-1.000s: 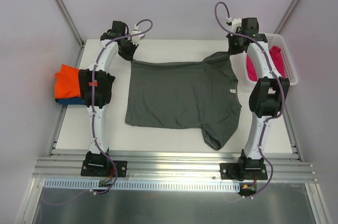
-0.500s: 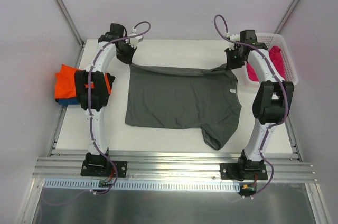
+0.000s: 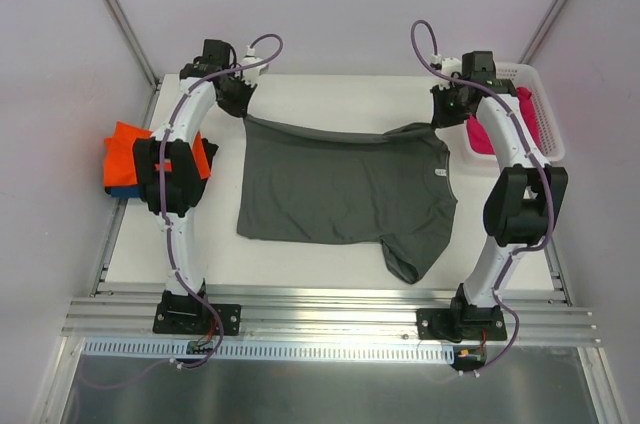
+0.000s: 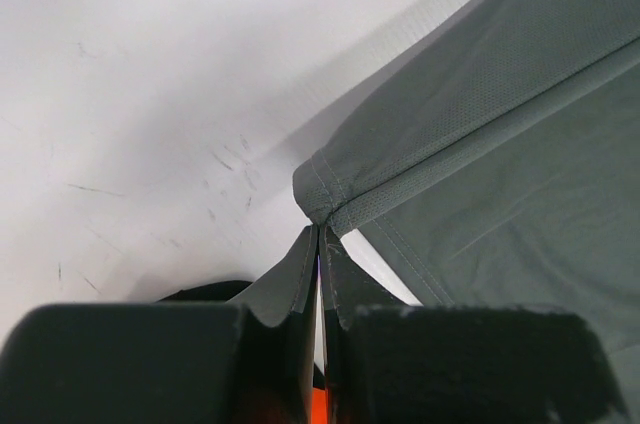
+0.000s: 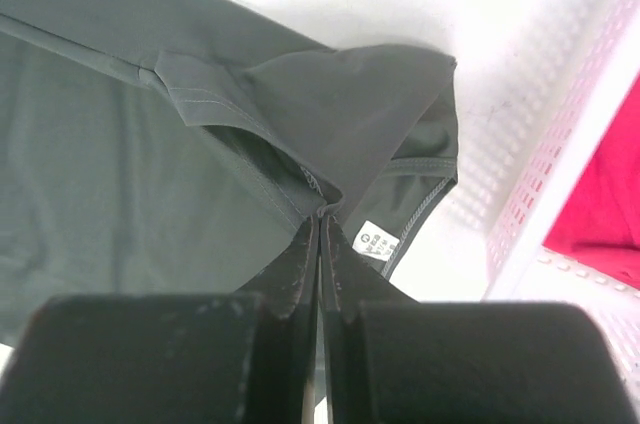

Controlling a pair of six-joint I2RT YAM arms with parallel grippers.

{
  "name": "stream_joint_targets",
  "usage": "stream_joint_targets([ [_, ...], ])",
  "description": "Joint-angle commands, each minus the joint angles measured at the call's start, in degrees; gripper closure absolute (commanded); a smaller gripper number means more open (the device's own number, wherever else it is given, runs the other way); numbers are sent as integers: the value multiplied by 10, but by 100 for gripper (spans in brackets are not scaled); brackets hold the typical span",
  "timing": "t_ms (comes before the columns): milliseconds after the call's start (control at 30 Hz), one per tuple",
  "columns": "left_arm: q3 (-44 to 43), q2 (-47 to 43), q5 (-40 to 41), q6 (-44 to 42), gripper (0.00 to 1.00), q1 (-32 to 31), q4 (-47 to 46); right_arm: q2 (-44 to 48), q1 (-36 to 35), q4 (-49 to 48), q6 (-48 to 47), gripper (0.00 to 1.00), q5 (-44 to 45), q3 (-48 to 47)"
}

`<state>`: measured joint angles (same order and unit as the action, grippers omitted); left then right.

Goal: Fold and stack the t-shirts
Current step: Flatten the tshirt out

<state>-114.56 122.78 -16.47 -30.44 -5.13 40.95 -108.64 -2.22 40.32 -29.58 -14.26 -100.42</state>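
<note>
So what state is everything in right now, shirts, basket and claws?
Dark grey cloth t-shirt: spread on the white table, far edge lifted.
Left gripper: shut on that edge.
Right gripper: shut on that edge, near the collar.
Bright orange t-shirt: folded, atop the blue t-shirt.
Blue t-shirt: underneath, mostly hidden.
White plastic mesh basket: upright.
Magenta pink t-shirt: crumpled in that basket.

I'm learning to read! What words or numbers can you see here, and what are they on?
None can be read.
The little white tag inside the neck of the grey t-shirt has a round mark and tiny print, too small and blurred to read.
No writing shows on the orange t-shirt or the white basket.
</note>
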Motion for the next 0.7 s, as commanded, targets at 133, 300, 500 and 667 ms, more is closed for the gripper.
stream_joint_targets([
  [133,17,-58,-17,10,100,7,1,76,9,7,-9,100,-16,43],
  [300,36,-72,-21,13,100,7,1,95,13,8,-14,99,-20,68],
  [500,69,-83,-24,18,100,7,0,106,15,3,-17,99,-11,95],
  [667,40,-48,-22,38,100,6,-1,61,20,-14,-14,99,1,67],
])
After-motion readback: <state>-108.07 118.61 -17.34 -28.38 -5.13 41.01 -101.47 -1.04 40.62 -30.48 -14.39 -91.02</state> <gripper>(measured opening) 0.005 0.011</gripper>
